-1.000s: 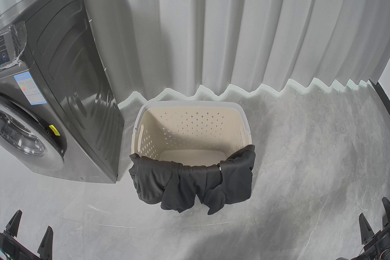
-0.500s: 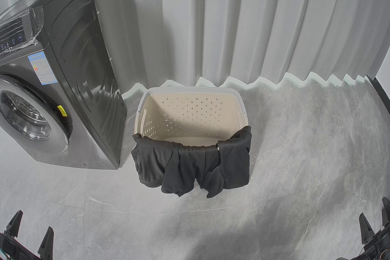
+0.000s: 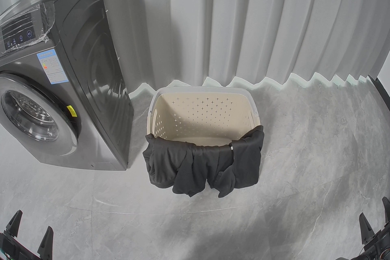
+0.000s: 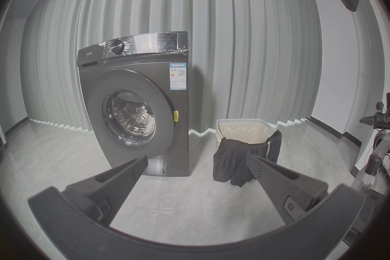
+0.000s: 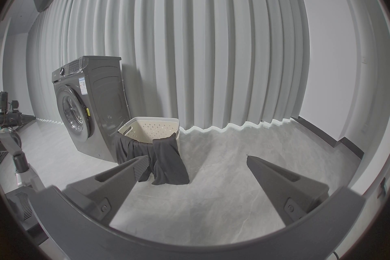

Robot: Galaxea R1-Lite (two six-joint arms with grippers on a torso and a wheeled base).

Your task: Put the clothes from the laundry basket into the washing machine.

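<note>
A dark grey garment hangs in loose folds over the near rim of the cream, perforated laundry basket, trailing down its outside. The basket stands just right of the grey washing machine. Left gripper and right gripper sit low and near, fingers spread open, empty.

White pleated curtain at back; grey stone-look floor; dark baseboard.
</note>
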